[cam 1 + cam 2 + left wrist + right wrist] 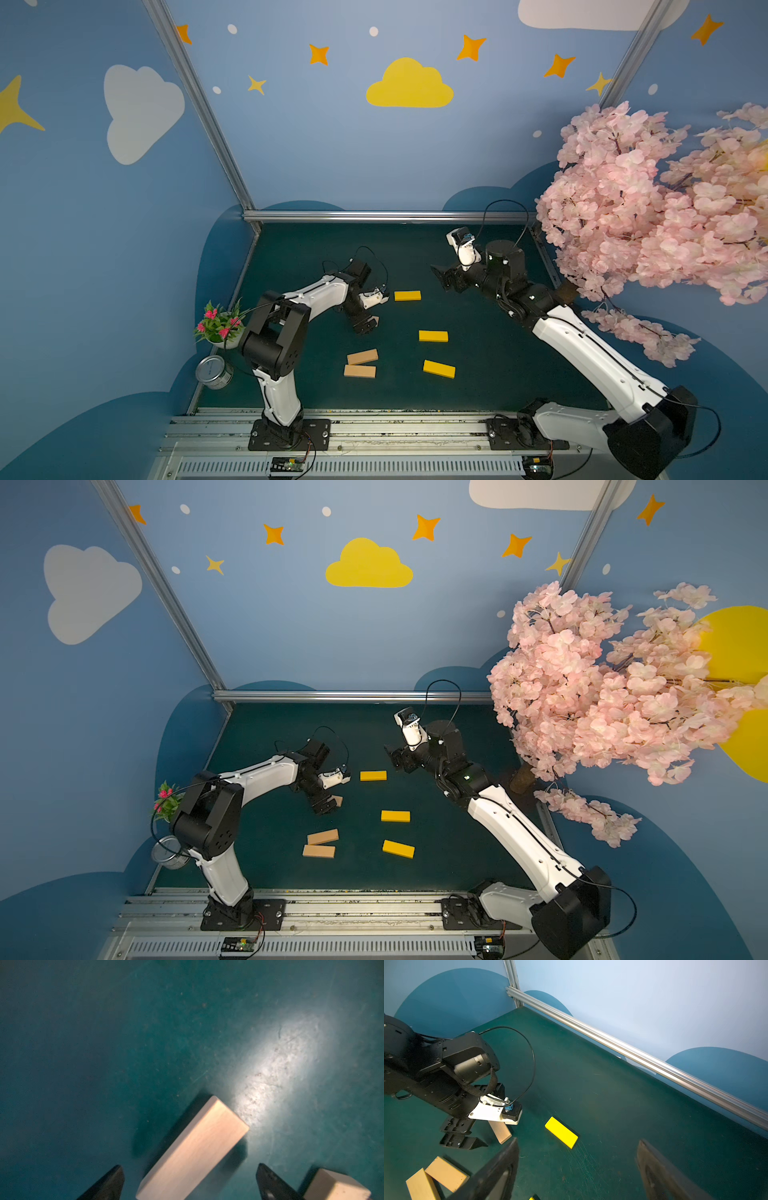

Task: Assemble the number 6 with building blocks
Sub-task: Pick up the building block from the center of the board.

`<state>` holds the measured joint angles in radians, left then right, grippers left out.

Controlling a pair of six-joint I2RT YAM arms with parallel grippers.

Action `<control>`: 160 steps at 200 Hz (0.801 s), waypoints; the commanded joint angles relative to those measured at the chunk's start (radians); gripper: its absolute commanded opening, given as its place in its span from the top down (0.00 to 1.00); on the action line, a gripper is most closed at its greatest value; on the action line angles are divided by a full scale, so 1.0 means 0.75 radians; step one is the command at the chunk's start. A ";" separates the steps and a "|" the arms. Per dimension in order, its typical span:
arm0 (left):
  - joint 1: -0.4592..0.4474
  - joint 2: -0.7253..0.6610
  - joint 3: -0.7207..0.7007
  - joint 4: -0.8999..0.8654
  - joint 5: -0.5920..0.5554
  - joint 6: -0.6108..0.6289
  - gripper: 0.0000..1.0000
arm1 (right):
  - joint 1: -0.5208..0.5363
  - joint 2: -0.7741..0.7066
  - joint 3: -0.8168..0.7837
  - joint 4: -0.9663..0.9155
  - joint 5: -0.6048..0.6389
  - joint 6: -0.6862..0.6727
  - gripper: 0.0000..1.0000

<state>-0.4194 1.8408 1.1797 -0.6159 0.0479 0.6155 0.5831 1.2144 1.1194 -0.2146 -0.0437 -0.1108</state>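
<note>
Straddling the tan block [197, 1136] at left-centre with the left claw [189, 1166] spread, grasping nothing, holding the right claw [441, 277] released far right, judging it light, stiff, smooth, favouring pinching mid-length across long edges.

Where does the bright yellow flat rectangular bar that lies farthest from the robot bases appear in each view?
Top view: the bright yellow flat bar lies mid-picture, just right of the left arm's white camera mount.
Top view: same place, beside that mount.
Left wrist view: not in it.
Right wrist view: near the mount, apart from it.
Shared landmark: the white mount.
</note>
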 commanded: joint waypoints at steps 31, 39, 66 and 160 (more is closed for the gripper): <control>-0.013 0.088 0.025 0.014 -0.112 0.016 0.09 | 0.001 -0.046 -0.003 -0.019 0.051 -0.021 0.10; -0.013 0.087 0.020 0.019 -0.158 0.003 0.26 | 0.000 -0.054 -0.004 -0.019 0.061 -0.027 0.10; -0.014 0.118 0.058 -0.063 -0.269 -0.037 0.62 | 0.000 -0.081 -0.008 -0.018 0.087 -0.064 0.11; -0.088 0.128 0.341 -0.242 -0.246 -0.831 0.82 | 0.000 -0.192 -0.105 0.017 0.196 -0.032 0.12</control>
<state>-0.4511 1.9228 1.3678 -0.7647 -0.1307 0.2111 0.5831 1.0958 1.0637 -0.2188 0.0711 -0.1623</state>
